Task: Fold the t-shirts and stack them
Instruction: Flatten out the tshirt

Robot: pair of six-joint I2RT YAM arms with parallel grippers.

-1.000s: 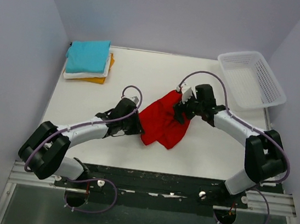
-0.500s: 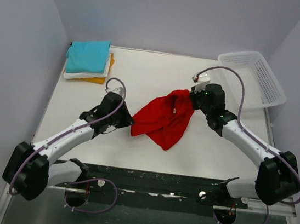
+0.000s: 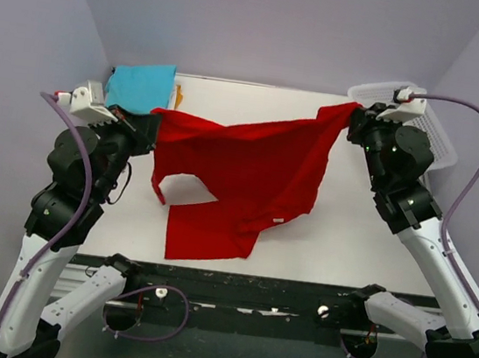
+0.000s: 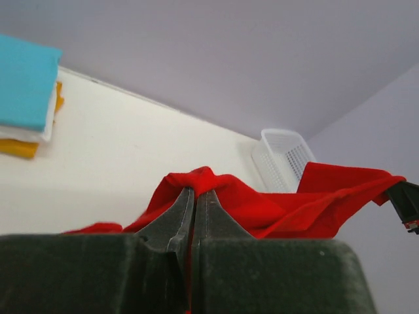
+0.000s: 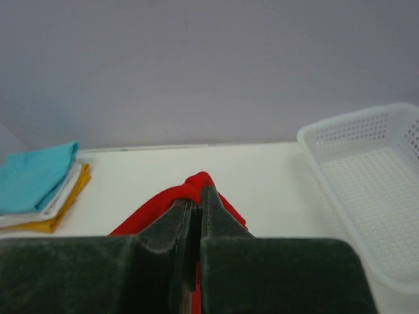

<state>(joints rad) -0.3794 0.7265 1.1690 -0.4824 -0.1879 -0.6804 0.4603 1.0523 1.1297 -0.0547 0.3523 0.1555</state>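
The red t-shirt hangs stretched in the air between both arms, its lower part drooping to the table. My left gripper is shut on one end of it at the left; red cloth bunches over its fingertips. My right gripper is shut on the other end at the upper right, with red cloth pinched at its tips. A folded stack with a turquoise t-shirt on top, white and orange-yellow beneath, lies at the table's back left corner, partly hidden by the left arm.
A white lattice basket stands at the back right, just behind the right wrist. The white table is walled by lilac panels on three sides. The black rail with the arm bases runs along the near edge.
Both arms have risen and swung apart, the left to the far left, the right toward the basket. The red shirt, bunched on the table a second ago, is now pulled wide and lifted.
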